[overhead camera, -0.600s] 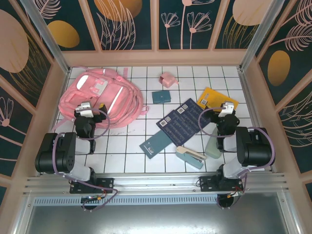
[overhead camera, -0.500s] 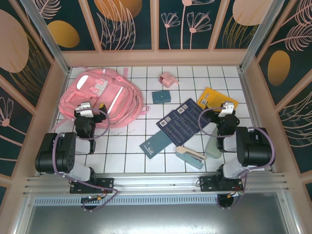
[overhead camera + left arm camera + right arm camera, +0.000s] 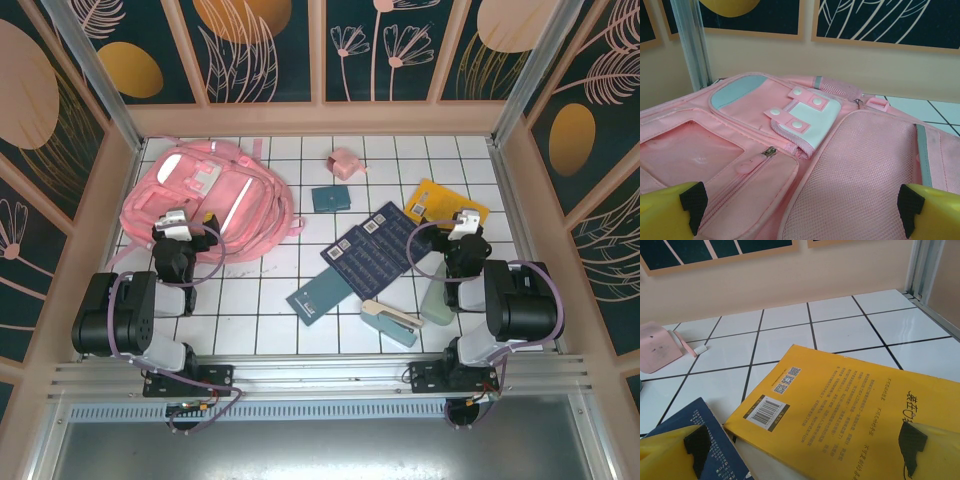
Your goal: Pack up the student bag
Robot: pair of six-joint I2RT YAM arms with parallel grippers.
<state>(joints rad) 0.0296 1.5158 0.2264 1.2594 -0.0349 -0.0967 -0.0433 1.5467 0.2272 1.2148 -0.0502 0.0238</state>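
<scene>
No change is found between the overhead view of a moment ago and the present one: both arms are seen in the same folded pose, and nothing on the counter (image 3: 270, 320) has been shifted. The left gripper (image 3: 178, 222) is held just in front of the student bag (image 3: 205, 200), its fingers (image 3: 675, 212) spread wide with nothing grasped. In the left wrist view the bag's pink front panel is seen between the two yellow tips. The right gripper (image 3: 465, 222) is likewise released and empty. It is placed over the near edge of the yellow book (image 3: 850, 410), beside the dark blue books (image 3: 375, 250); no book is touched.

The student bag is laid flat at the far left of the counter, front side up. Its front pocket zip (image 3: 762, 155) is seen drawn shut, and whether the main compartment is open cannot be told. Every loose item is left outside it: the three books, the small pink pouch (image 3: 345, 163), a small teal notebook (image 3: 331, 198), a teal booklet (image 3: 318, 295), a stapler (image 3: 390, 320) and a pale green case (image 3: 437, 300).

From this stillness it is judged that packing has not been started, and that an opening will probably have to be made in the bag before anything is put in
</scene>
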